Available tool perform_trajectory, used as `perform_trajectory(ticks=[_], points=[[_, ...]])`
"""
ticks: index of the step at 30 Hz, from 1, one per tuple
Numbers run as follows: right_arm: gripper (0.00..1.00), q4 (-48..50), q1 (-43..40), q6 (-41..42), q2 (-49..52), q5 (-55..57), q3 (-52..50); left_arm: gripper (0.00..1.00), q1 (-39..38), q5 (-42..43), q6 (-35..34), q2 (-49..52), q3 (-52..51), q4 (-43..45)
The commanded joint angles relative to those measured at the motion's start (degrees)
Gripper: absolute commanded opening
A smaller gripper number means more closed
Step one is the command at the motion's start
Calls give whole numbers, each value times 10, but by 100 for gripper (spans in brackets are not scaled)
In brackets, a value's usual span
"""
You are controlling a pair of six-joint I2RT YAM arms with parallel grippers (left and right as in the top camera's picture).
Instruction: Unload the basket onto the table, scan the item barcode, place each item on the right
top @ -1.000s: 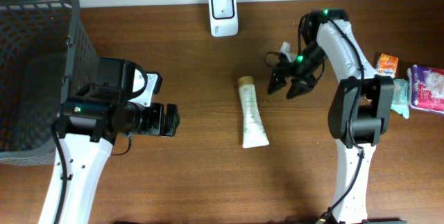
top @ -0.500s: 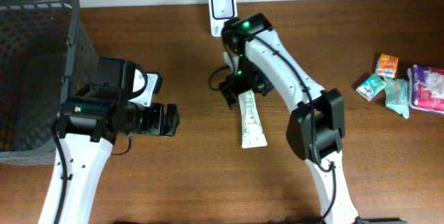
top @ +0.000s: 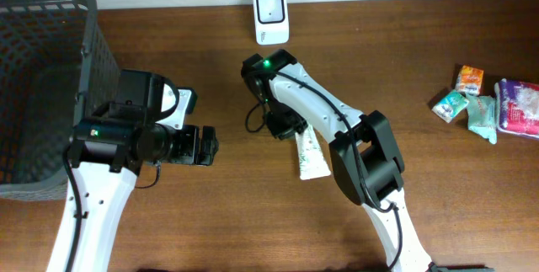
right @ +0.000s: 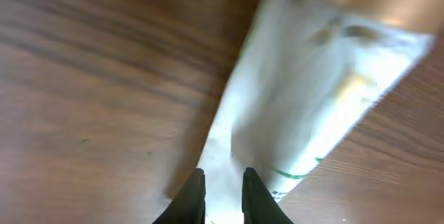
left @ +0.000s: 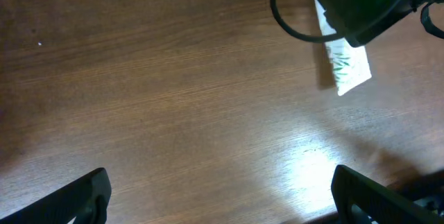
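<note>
Tube (top: pixel 310 159): one | scanner (top: pixel 271 16): one | left gripper (left: pixel 220 177) released | right gripper (right: pixel 222 177) clenched, perhaps on tube

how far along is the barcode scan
Done: the right gripper is down at the tube. In hand: its jaws look pinched on it, though the view is blurred; the tube lies on the table. Left: lifting it and showing its barcode to the scanner.
</note>
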Motion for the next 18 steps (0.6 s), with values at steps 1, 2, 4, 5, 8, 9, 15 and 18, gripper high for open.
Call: perform_trajectory(ticks=[1,2,4,5,8,9,15,18], points=[[13,0,-34,13,-2,39,-3,99,-2,2,13,-3,1,1],[13,0,-52,12,-2,39,-3,99,-2,2,13,-3,1,1],[13,2,-83,10,-2,39,-3,99,-2,2,13,-3,1,1],[13,5,-104,10,-2,39,-3,99,-2,2,13,-3,1,1],[17,4,-130,-7,-2,41,-3,99,-2,2,13,-3,1,1],[16,-6,-134,-7,-3,41,-1,99,-2,2,13,-3,1,1],[44,-105,-137,2,-4,39,85,99,-2,2,13,-3,1,1],[63,-112,-178,52,-7,11,94,99,-2,2,13,-3,1,1]])
